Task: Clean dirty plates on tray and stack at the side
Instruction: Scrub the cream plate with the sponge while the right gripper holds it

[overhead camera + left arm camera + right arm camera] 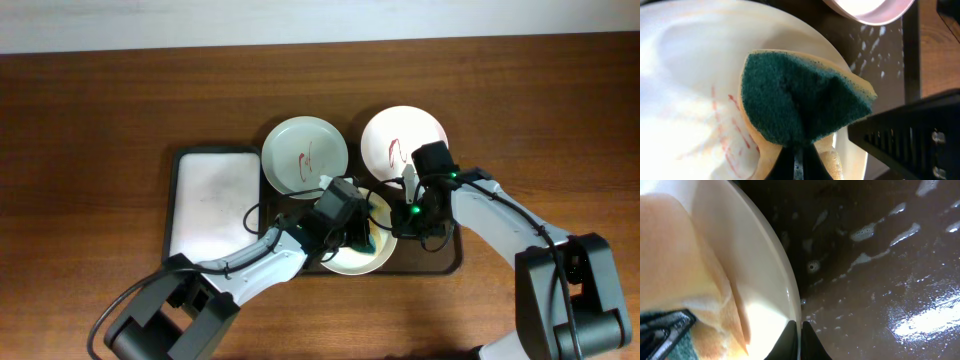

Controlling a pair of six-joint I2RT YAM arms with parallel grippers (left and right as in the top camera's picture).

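Note:
Three plates sit on the dark brown tray (447, 257): a mint-green plate (305, 157) and a white plate (403, 140) at the back, both with red scribbles, and a pale plate (352, 258) at the front. My left gripper (365, 235) is shut on a green-and-yellow sponge (800, 95) and presses it on the pale plate (685, 75), next to red smears (722, 135). My right gripper (410, 215) is shut on that plate's right rim (790, 295), one finger on each side (801, 335). The sponge also shows in the right wrist view (675, 270).
A white cloth or pad lies on the left part of the brown tray. The brown tray's floor (880, 255) is wet with foam specks. The white plate's edge (875, 10) is close behind the sponge. Bare wooden table (100, 120) surrounds the tray.

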